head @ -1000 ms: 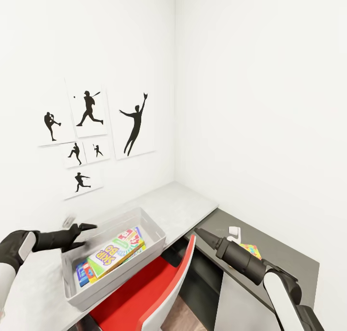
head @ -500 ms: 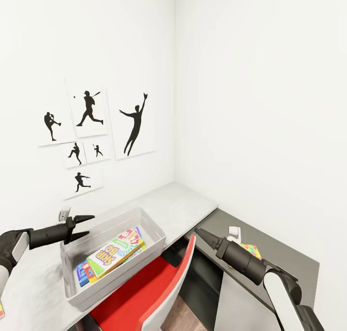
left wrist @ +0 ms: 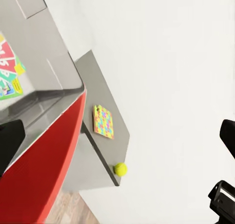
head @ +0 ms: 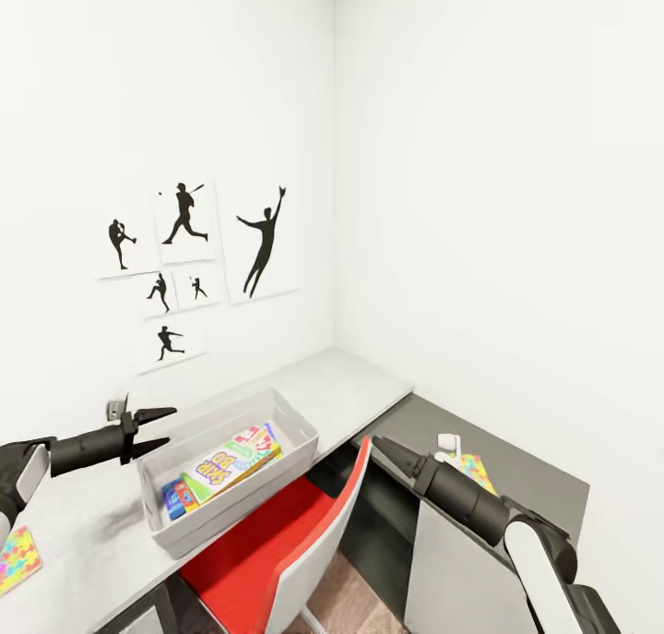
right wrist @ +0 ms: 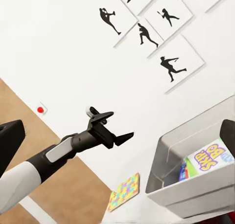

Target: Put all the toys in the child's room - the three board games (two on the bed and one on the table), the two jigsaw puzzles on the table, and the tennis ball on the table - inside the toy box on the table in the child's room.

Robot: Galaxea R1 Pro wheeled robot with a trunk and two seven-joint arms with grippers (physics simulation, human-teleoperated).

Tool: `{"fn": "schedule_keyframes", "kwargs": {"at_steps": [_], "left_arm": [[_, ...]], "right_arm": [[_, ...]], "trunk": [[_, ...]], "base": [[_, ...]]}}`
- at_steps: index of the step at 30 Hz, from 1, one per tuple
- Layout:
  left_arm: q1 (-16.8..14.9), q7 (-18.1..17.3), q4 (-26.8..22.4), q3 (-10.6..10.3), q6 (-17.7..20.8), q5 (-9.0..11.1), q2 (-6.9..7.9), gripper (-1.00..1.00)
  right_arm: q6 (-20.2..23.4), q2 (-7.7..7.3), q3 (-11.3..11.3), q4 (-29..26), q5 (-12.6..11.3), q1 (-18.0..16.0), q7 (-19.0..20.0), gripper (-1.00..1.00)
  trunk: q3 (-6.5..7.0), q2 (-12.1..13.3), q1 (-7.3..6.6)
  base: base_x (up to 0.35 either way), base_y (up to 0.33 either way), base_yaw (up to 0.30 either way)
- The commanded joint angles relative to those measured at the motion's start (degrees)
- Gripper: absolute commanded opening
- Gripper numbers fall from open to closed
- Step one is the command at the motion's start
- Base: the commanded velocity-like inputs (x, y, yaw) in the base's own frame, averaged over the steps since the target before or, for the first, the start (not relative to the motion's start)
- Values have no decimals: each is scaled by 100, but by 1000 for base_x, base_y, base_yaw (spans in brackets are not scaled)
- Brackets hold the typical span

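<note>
The grey toy box [head: 295,460] stands on the light desk with board games [head: 224,466] lying inside, a Skip-Bo box [right wrist: 211,157] on top. My left gripper [head: 170,428] hovers open and empty just beside the box's left end, also seen from the right wrist as the left gripper [right wrist: 122,124]. One jigsaw puzzle [head: 17,558] lies on the desk near that arm. A second jigsaw puzzle [head: 477,472] rests on the dark table, and a tennis ball [left wrist: 120,169] sits near that table's corner. My right gripper [head: 377,443] is held open over the gap by the chair.
A red chair [head: 277,546] stands pushed in under the desk's front edge, between both arms. A small white part of my right gripper shows beside the puzzle. Walls close in behind and to the right; baseball silhouettes [head: 184,265] hang above the desk.
The camera has moved back, bringing the desk's jigsaw into sight. My left gripper has pulled back from above the box's corner to beside it. The right arm holds still.
</note>
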Motion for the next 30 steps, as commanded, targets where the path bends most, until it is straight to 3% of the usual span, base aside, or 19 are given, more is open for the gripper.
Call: {"fn": "schedule_keyframes", "kwargs": {"at_steps": [1, 13, 30], "left_arm": [[-2, -14, 3, 10, 28, 0, 1, 100], [-2, -22, 3, 10, 14, 5, 8, 100], [-2, -23, 3, 10, 9, 6, 9, 100]], "right_arm": [[39, 0, -4, 1, -28, -2, 3, 100], [39, 7, -4, 1, -23, -2, 3, 100], [39, 8, -2, 1, -22, -2, 3, 100]], "trunk": [[6, -4, -1], [114, -4, -1], [269, -4, -1]], "base": [[-291, 0, 0], [-265, 26, 0], [-239, 178, 0]]}}
